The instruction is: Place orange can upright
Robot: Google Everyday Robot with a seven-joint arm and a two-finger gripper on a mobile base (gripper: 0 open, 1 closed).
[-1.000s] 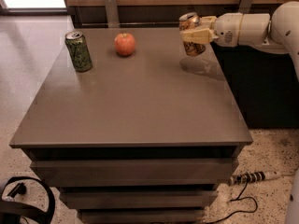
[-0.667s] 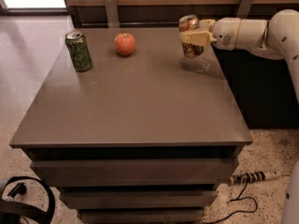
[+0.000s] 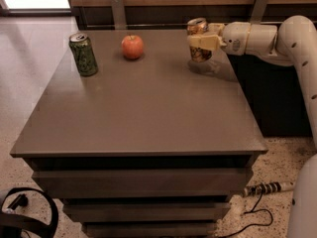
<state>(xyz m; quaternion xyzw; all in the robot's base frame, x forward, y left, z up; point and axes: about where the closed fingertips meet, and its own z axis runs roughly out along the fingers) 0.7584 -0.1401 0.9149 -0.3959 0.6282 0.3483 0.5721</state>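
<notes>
The orange can [image 3: 199, 53] has an orange-brown body and a silver top. It stands nearly upright at the far right of the grey table [image 3: 143, 113], just above or touching the surface. My gripper [image 3: 200, 39] reaches in from the right on a cream arm and is shut around the can's middle. The gripper's fingers [image 3: 203, 41] cover part of the can's body.
A green can with dark markings [image 3: 83, 54] stands upright at the far left of the table. A red apple [image 3: 132, 47] sits at the far middle. A wooden wall with metal brackets runs behind the table. A power strip and cable [image 3: 265, 188] lie on the floor at the right.
The can and gripper have shifted slightly lower and a little left, closer to the table surface. The green can and apple have not moved.
</notes>
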